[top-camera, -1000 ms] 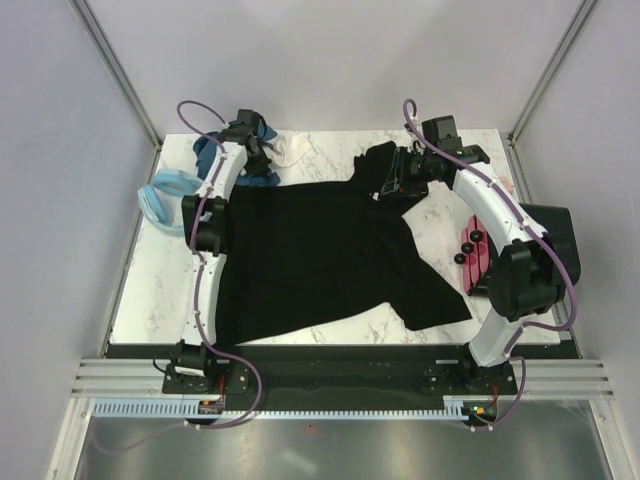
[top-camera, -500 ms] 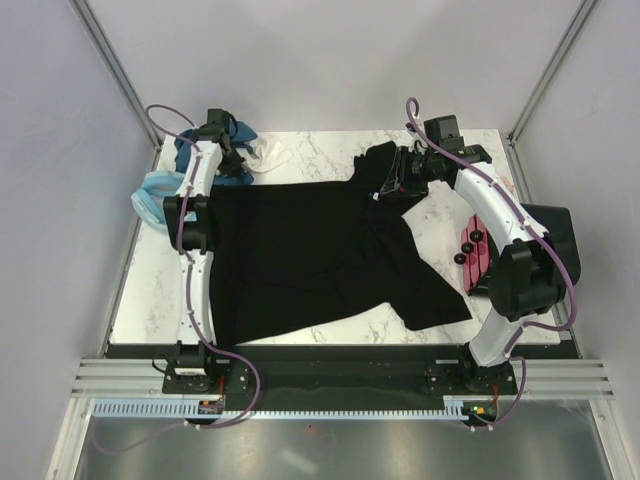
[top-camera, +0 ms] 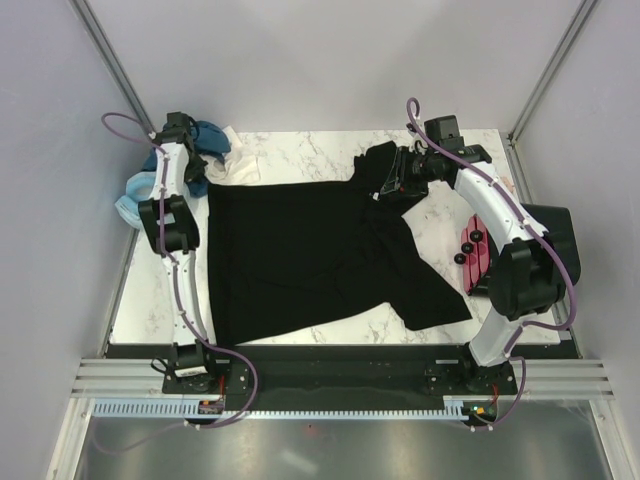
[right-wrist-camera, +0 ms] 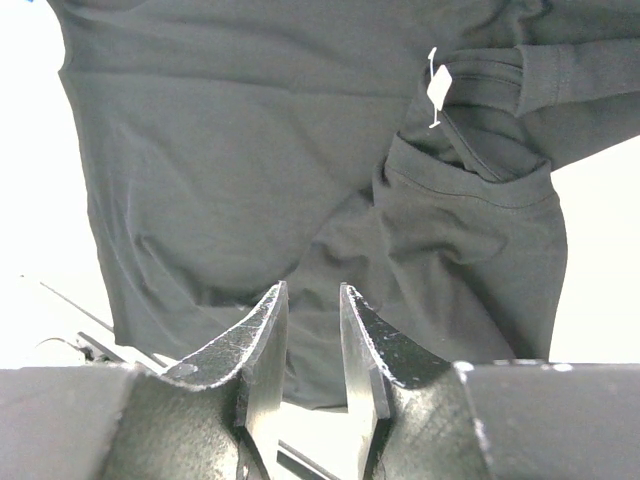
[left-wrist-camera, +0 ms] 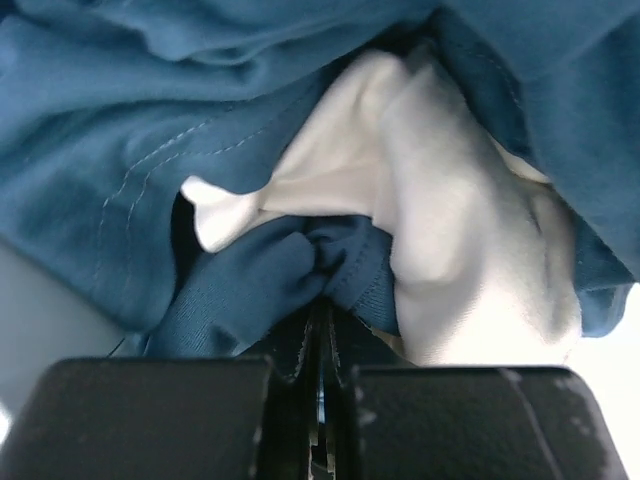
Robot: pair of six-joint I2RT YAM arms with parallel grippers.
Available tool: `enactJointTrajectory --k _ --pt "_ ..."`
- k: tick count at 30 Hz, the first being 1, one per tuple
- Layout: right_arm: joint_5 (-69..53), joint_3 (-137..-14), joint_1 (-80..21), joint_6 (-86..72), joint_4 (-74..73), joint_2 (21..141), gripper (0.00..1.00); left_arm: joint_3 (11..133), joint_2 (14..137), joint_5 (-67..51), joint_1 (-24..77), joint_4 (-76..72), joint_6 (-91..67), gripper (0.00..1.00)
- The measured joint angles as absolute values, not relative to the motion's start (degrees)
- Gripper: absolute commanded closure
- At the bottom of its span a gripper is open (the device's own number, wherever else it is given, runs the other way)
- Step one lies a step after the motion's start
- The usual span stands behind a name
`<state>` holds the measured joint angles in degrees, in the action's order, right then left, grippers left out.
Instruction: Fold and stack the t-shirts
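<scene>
A black t-shirt (top-camera: 320,250) lies spread across most of the table, its right part folded over and wrinkled; the right wrist view shows its cloth (right-wrist-camera: 250,150) and a white tag (right-wrist-camera: 437,88). My right gripper (top-camera: 387,182) hovers over the shirt's far right part, open (right-wrist-camera: 312,310), with nothing between its fingers. At the back left corner my left gripper (top-camera: 192,148) is shut (left-wrist-camera: 321,320) on a fold of a teal-blue t-shirt (left-wrist-camera: 250,285). A white t-shirt (left-wrist-camera: 440,200) is bunched against the teal one (top-camera: 212,134).
A light blue t-shirt (top-camera: 130,205) hangs over the table's left edge. More crumpled black cloth (top-camera: 383,158) sits at the back by the right gripper. A pink-red object (top-camera: 470,255) with black knobs and a black box (top-camera: 548,228) stand at the right edge.
My left arm has swung left toward the back left corner, dragging the teal-blue and white shirts with it. The right arm and the black shirt have stayed put.
</scene>
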<state>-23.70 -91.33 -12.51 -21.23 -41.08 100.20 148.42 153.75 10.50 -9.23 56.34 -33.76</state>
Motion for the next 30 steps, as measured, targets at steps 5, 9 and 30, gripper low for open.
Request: enactJointTrajectory --k 5,9,30 --pt "-21.6 -91.3 -12.5 -20.9 -41.0 100.3 0.56 147.5 152.8 10.4 -9.7 56.7 -33.1 0.85" --pt "-18.0 -91.5 -12.3 -20.4 -40.9 100.9 0.55 144.2 149.0 8.0 -9.6 56.1 -32.7 0.79" --pt "-1.5 -122.8 -13.3 -19.3 -46.3 138.7 1.00 94.7 117.0 -6.8 16.3 53.5 -27.2 0.98"
